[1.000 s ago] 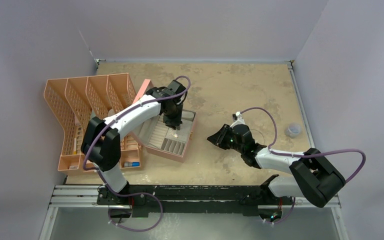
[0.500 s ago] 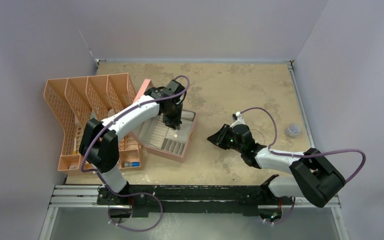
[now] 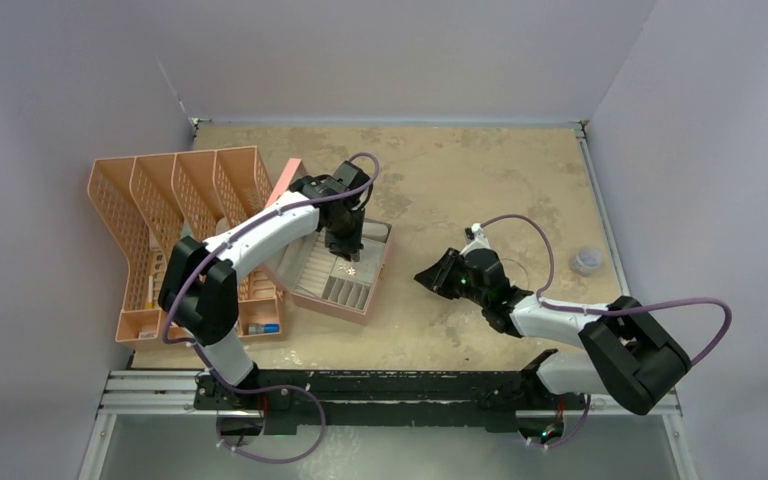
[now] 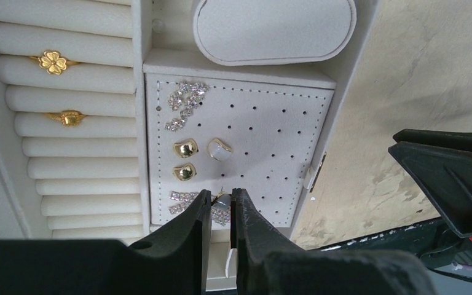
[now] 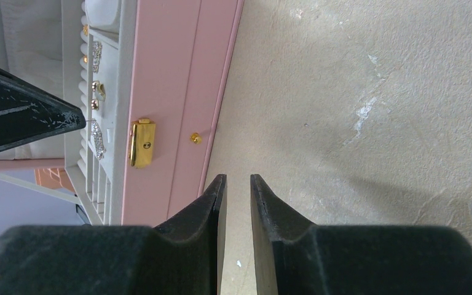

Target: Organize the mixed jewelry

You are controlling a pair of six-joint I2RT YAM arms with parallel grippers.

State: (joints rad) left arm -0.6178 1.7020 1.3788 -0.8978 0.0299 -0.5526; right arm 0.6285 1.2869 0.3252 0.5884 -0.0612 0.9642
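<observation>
My left gripper (image 4: 221, 195) is shut on a small silvery-white stud earring (image 4: 224, 200). It holds the earring just above the white perforated earring panel (image 4: 270, 141) of the open pink jewelry box (image 3: 378, 285). The panel carries two gold studs (image 4: 185, 148), a white stud (image 4: 219, 148) and crystal earrings (image 4: 186, 104). Two gold rings (image 4: 53, 61) sit in the ring rolls to the left. My right gripper (image 5: 238, 179) is empty, its jaws a narrow gap apart, low over the table beside the box. A tiny gold knob sits on the box's pink side.
Orange mesh file racks (image 3: 150, 200) stand at the left, with a blue-capped tube (image 3: 263, 327) in the front tray. A small clear cup (image 3: 586, 260) sits at the right edge of the table. The box's gold clasp (image 5: 141, 143) faces my right gripper.
The left arm's elbow has shifted very slightly. Both grippers stay where they were.
</observation>
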